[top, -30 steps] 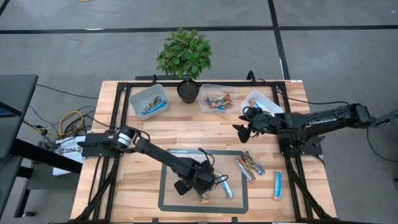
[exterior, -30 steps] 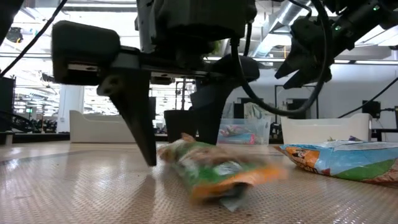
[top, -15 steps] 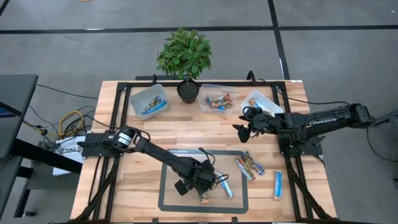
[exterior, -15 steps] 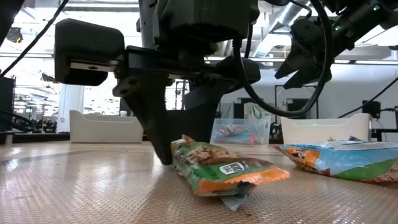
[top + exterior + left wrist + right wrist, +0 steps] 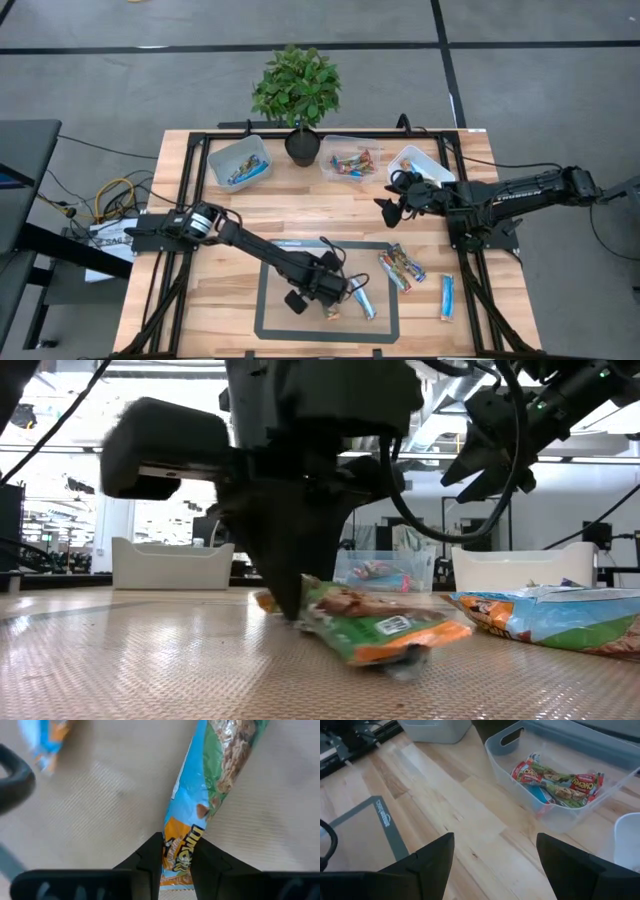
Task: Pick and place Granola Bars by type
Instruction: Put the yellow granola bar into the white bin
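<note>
Left gripper (image 5: 176,862) down on the grey mat (image 5: 272,318) at the table's front centre, fingers (image 5: 149,861) clamped on one end of a green, blue and orange granola bar (image 5: 207,795); the bar's far end trails on the mat in the low view. A blue-and-white bar (image 5: 364,303) lies just beside it on the mat; more bars (image 5: 400,267) lie at the mat's right edge, one blue bar (image 5: 447,296) on bare wood. Right gripper (image 5: 495,855) hangs spread wide and empty above the table (image 5: 290,205), near the middle clear tub (image 5: 560,817) holding multicoloured bars (image 5: 555,782). Left tub (image 5: 238,160) holds blue bars.
</note>
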Controlling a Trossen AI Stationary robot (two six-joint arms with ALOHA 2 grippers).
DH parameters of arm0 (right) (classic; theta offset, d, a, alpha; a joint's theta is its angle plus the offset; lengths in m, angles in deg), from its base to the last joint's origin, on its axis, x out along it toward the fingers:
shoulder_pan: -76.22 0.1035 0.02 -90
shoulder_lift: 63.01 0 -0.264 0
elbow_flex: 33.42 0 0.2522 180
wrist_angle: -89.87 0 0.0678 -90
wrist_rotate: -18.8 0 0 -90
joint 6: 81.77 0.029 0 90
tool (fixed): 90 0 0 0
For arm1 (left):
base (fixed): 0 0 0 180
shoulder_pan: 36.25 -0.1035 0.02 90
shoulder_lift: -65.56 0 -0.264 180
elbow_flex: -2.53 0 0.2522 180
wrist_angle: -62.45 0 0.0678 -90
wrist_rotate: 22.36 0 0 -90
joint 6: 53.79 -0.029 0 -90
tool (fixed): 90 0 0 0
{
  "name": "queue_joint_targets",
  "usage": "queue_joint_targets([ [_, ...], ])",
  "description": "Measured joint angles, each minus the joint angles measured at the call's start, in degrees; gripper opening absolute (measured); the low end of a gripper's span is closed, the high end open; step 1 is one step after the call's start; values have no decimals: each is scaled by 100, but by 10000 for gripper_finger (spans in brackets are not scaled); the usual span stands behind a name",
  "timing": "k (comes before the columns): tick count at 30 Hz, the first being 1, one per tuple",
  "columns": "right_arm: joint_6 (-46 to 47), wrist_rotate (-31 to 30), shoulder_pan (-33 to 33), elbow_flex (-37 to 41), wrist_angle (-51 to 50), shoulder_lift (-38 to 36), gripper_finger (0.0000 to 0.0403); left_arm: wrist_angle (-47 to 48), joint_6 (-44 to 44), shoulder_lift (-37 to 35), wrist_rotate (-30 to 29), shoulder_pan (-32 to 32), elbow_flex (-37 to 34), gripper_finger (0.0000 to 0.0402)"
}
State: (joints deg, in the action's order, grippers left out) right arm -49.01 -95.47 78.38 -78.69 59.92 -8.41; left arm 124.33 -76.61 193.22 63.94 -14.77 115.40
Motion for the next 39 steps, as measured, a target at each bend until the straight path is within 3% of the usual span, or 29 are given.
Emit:
queue_joint_targets([
  [10, 176, -140, 0, 0, -17, 0, 276, 229, 1115, -214, -644, -503, -8, 73],
  [16, 244, -145, 0, 0, -217, 0, 276, 31, 1320, -858, -677, -974, -367, 73],
  [19, 283, -148, 0, 0, -264, 0, 276, -494, 1508, -1374, -904, -1219, -830, 73],
  [25, 286, -149, 0, 0, 53, 0, 276, -2412, 1918, -2449, -1496, -1802, -2088, 73],
  [31, 286, -138, 9, 0, 730, 2, 276, -3983, 2525, -2977, -1179, -2348, -3011, 73],
  [39, 216, 168, 9, 0, 1466, 2, 276, -5246, 3337, -3008, -908, -2741, -3134, 73],
])
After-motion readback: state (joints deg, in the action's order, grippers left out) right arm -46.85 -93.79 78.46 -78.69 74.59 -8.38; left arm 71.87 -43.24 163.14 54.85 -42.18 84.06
